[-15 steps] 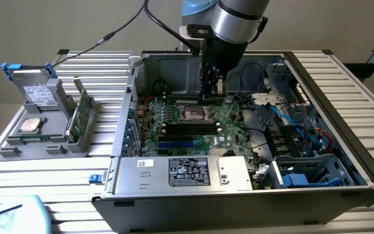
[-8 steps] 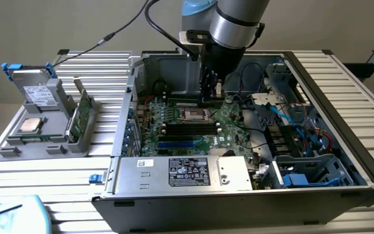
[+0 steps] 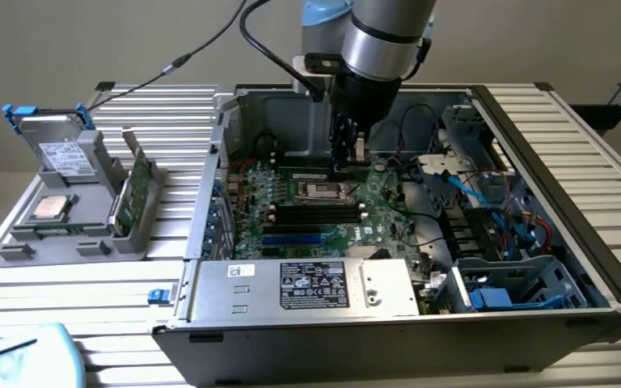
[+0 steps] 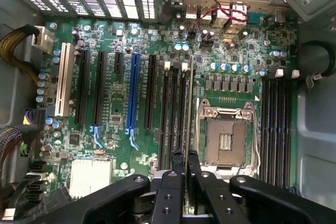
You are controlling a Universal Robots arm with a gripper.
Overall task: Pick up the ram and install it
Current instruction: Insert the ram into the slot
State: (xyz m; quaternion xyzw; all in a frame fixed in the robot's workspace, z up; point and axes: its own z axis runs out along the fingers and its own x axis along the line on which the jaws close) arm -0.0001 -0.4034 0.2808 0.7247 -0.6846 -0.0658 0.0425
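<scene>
At the exterior view's left, near the slatted table's [image 3: 95, 283] edge, you have a gray holder [image 3: 30, 242]. It carries a hard drive [image 3: 65, 149] standing at its back, a processor chip [image 3: 52, 208] lying flat, and a green circuit board [image 3: 133, 198] on edge along the side nearest the case.

The open computer case [image 3: 569, 162] lies on its side across the middle of the table, with the motherboard [image 3: 381, 214] facing up. The silver power supply [image 3: 310, 287] sits along the case's front wall.

Your arm [image 3: 381, 40] drops from above almost straight down into the case, wrist vertical. The gripper [image 3: 345, 162] points at the board near the case's back wall, just behind the empty processor socket [image 3: 322, 191].

In the wrist view the gripper [image 4: 185, 156] is clenched. Its two black fingers [image 4: 172, 187] stand close together and pinch the ram [image 4: 187, 103], which you see edge-on as a thin dark strip. The strip runs in line with a bank of black memory slots [image 4: 170, 114], between that bank and the socket [image 4: 224, 140]. You cannot tell whether the ram touches a slot or hangs above it.

Toward the exterior view's right, cables and a blue-gray drive cage [image 3: 504, 283] fill that end of the case.
</scene>
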